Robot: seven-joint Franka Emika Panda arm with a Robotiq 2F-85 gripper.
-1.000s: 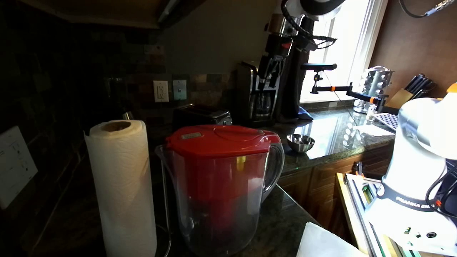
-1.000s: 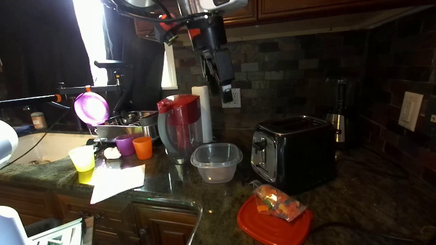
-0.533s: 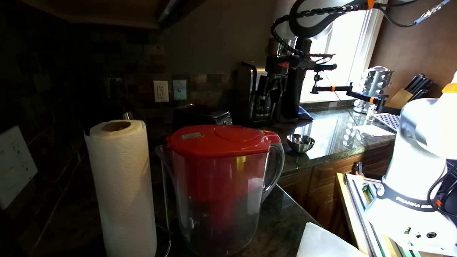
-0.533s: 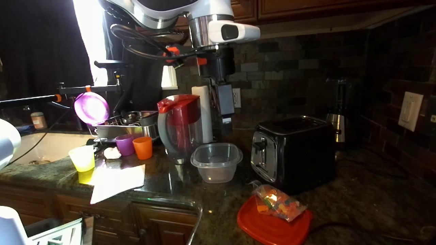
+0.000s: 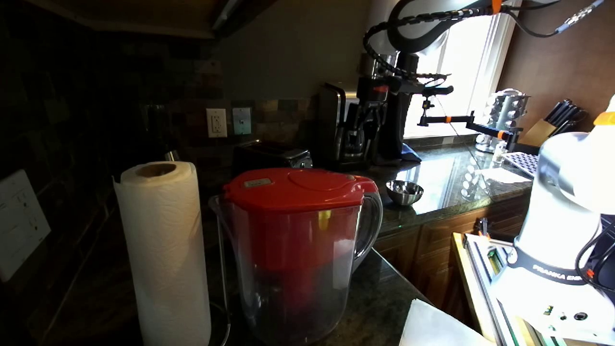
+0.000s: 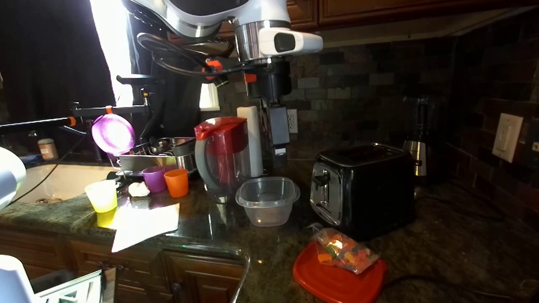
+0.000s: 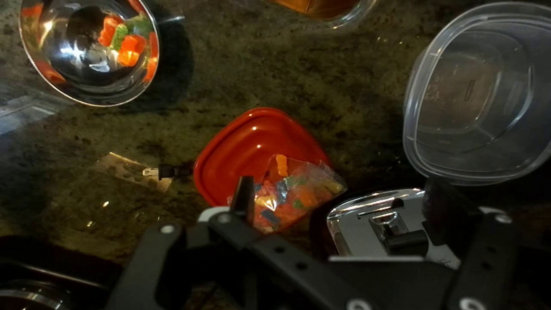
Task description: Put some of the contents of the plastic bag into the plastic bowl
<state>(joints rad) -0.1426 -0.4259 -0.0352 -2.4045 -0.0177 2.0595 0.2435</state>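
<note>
The clear plastic bag (image 6: 346,251) of coloured gummy candy lies on a red lid (image 6: 320,282) on the counter. In the wrist view the bag (image 7: 292,193) shows partly behind one finger (image 7: 244,196). The clear plastic bowl (image 6: 269,215) stands upright near the toaster; nothing shows inside it in the wrist view (image 7: 469,94). My gripper (image 7: 346,202) is open and empty, its jaws wide apart. In an exterior view the gripper (image 6: 276,158) hangs pointing down, above counter height, with the bowl below it in the picture. Bag and plastic bowl do not show in an exterior view with the pitcher in front.
A black toaster (image 6: 366,193) stands beside the bowl and bag. A red-lidded pitcher (image 6: 223,155) and paper towel roll (image 6: 250,143) stand behind the bowl. A steel bowl (image 7: 51,92) holds a few gummies. A plug (image 7: 168,172) lies by the lid. Cups (image 6: 176,183) stand farther left.
The arm has come down and the gripper has turned from tilted to pointing straight down, mostly in the first half second. The bag, lid and bowl have not moved.
</note>
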